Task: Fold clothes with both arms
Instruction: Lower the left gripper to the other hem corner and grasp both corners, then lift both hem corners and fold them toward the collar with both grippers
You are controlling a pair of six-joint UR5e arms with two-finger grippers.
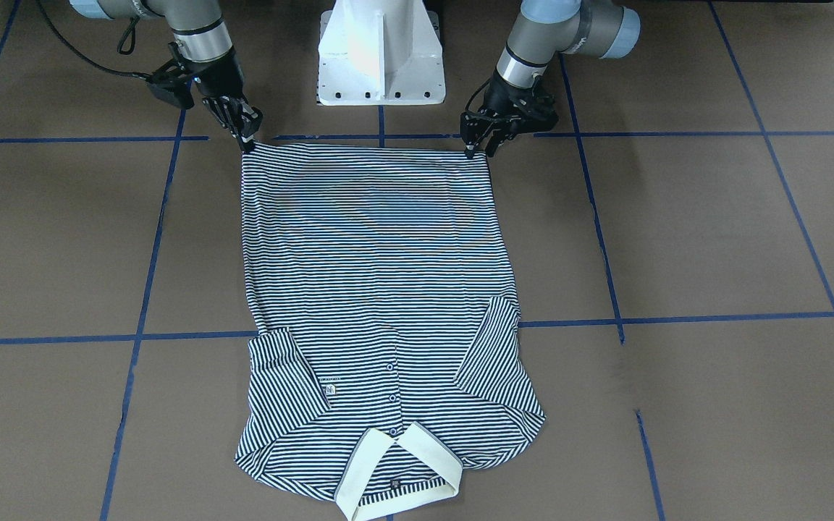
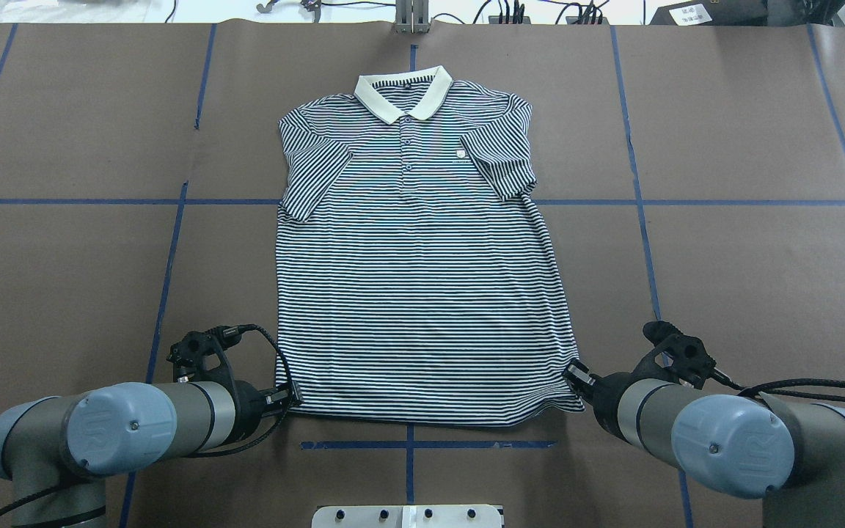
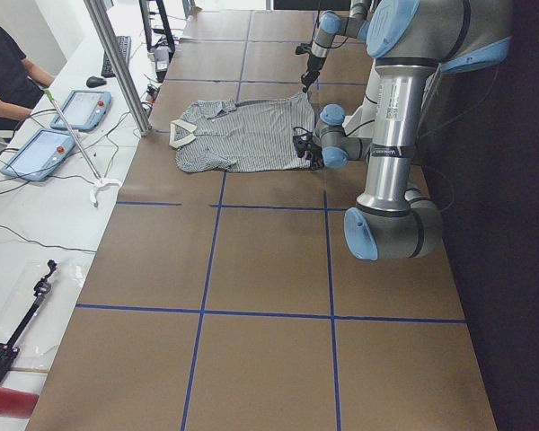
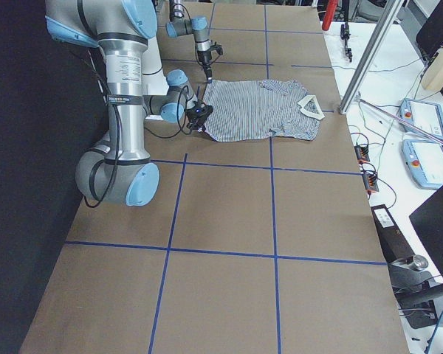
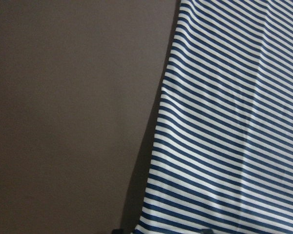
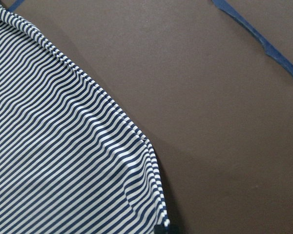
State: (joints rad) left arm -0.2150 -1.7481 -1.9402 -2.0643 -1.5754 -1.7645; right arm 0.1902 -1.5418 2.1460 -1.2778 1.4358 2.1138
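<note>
**While laid out flat: polo shirt [image 2: 422, 293] caught at its near hem**

Spread front-up on the table [image 2: 745, 279], cream collar [image 2: 377, 101] toward the far side, sleeves folded in over the chest. Right gripper [image 1: 248, 141] pinched shut on one near hem corner; left gripper [image 1: 482, 150] parked at the other, fingers apart, hem edge between them. Wide brown tabletop open on both sides, crossed by blue tape lines [image 2: 745, 202]. White pedestal base [image 1: 381, 65] close behind the hem.

shirt [image 2: 422, 293]: thin navy/white stripes | collar [image 2: 403, 92] on shirt: cream | table [image 2: 745, 279] under shirt: brown, blue tape grid [image 2: 745, 202] | left arm [image 2: 195, 414] & right arm [image 2: 639, 411] by shirt hem: grey, lt-blue caps | left gripper [image 1: 476, 148] & right gripper [image 1: 247, 141]: black | stand [image 1: 381, 51] behind shirt hem: white
</note>
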